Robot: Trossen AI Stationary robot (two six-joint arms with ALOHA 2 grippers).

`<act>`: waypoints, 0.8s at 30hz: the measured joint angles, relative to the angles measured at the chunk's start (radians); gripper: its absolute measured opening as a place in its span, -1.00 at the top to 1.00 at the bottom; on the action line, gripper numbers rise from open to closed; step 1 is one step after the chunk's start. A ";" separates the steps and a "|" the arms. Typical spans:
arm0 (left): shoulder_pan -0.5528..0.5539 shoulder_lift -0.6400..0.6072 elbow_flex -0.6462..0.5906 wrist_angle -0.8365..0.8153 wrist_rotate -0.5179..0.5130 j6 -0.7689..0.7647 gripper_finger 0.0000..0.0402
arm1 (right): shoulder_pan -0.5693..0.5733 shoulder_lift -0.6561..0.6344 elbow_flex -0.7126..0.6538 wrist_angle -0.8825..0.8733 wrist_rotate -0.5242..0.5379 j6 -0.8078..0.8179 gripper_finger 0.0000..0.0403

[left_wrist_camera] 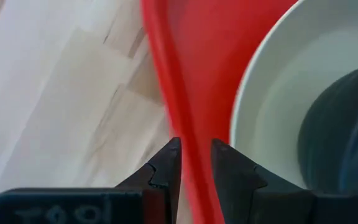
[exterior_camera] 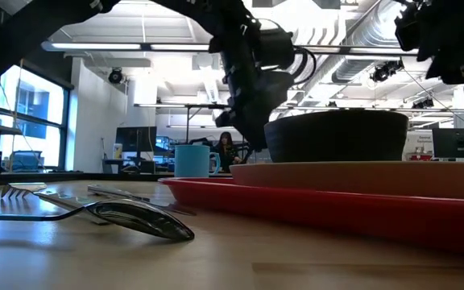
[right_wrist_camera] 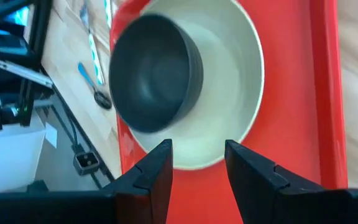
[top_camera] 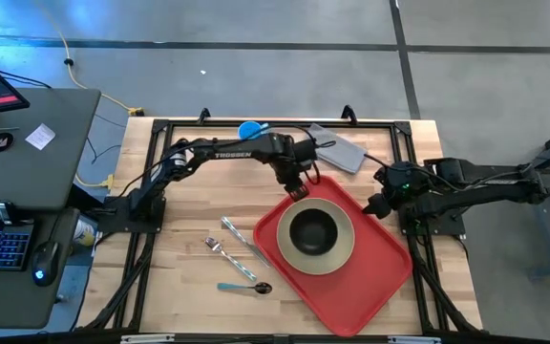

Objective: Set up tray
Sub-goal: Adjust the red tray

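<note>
A red tray (top_camera: 370, 272) lies askew on the right half of the wooden table (top_camera: 184, 205), carrying a beige plate (top_camera: 344, 250) with a dark bowl (top_camera: 313, 229) at its centre, while a fork (top_camera: 220, 248), a knife (top_camera: 242, 239) and a blue-handled spoon (top_camera: 244, 287) wait on the bare wood just beside it. The left gripper (top_camera: 297, 187) reaches in from the far side and stands at the tray's upper corner; its wrist view shows the 2 fingers still above the raised rim, narrowly parted, and not yet pinching the plastic. The right gripper (top_camera: 378, 204) hovers at the middle of the tray's upper-right edge, its 2 fingers spread apart with nothing between them, aimed over the plate and the red floor. The tray looks stiff, light and smooth, likely to slide readily on the wood; the low rim is the natural place to take hold, ideally at 2 opposite edges. The loose plate and bowl could shift or slip if the tray is jerked or tipped. A blue cup (top_camera: 249, 130) and a grey cloth (top_camera: 337, 149) sit near the table's far edge.
</note>
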 joint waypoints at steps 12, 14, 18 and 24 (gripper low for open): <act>0.004 0.024 -0.020 0.091 -0.028 -0.046 0.39 | -0.003 0.000 0.000 0.005 0.044 -0.191 0.32; 0.004 0.042 -0.015 0.126 -0.029 -0.067 0.39 | -0.003 0.000 0.000 0.001 0.052 -0.249 0.32; 0.003 0.074 -0.017 0.142 -0.033 -0.087 0.39 | -0.003 0.000 0.000 -0.012 0.071 -0.340 0.32; 0.002 0.096 -0.016 0.129 -0.017 -0.143 0.39 | -0.003 0.000 0.000 -0.017 0.068 -0.361 0.32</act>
